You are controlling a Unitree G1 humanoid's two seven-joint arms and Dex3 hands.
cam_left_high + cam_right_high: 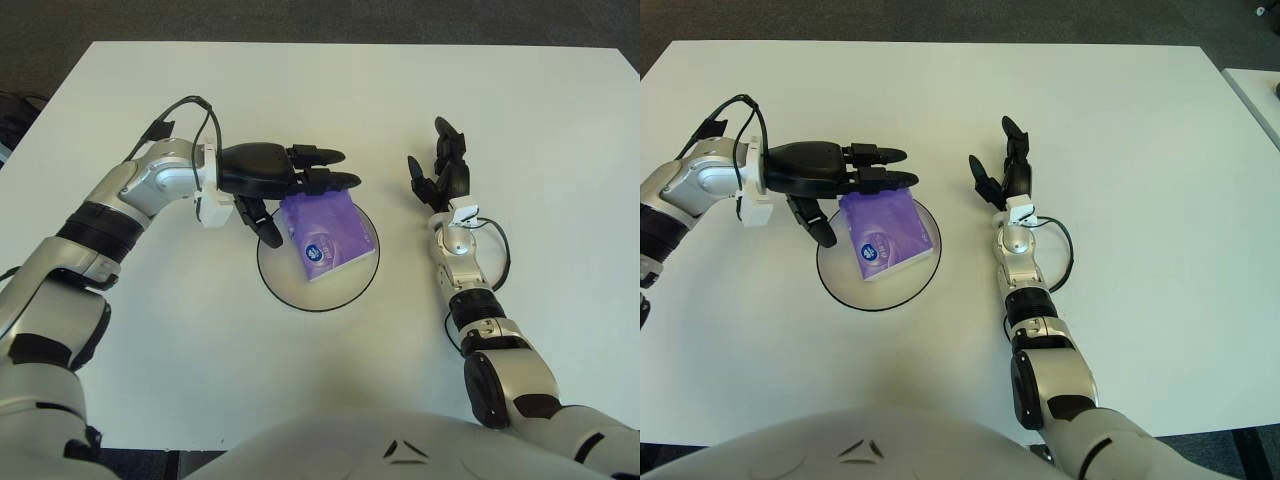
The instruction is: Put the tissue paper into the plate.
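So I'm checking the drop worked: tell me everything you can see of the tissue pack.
The tissue pack is a flat purple packet, soft glossy wrap by its look, with a round white-ringed label. It lies tilted inside the plate, its far edge under the left hand's spread fingers; whether they touch is unclear.

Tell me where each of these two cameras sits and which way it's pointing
Left eye view: on the head, facing forward and down at the white table; shows both arms, chest edge, left robot hand open over the plate.
Right eye view: slightly to the right, same aim; right robot hand nearer centre.
Shared: the purple tissue pack lying in the plate, both hands.
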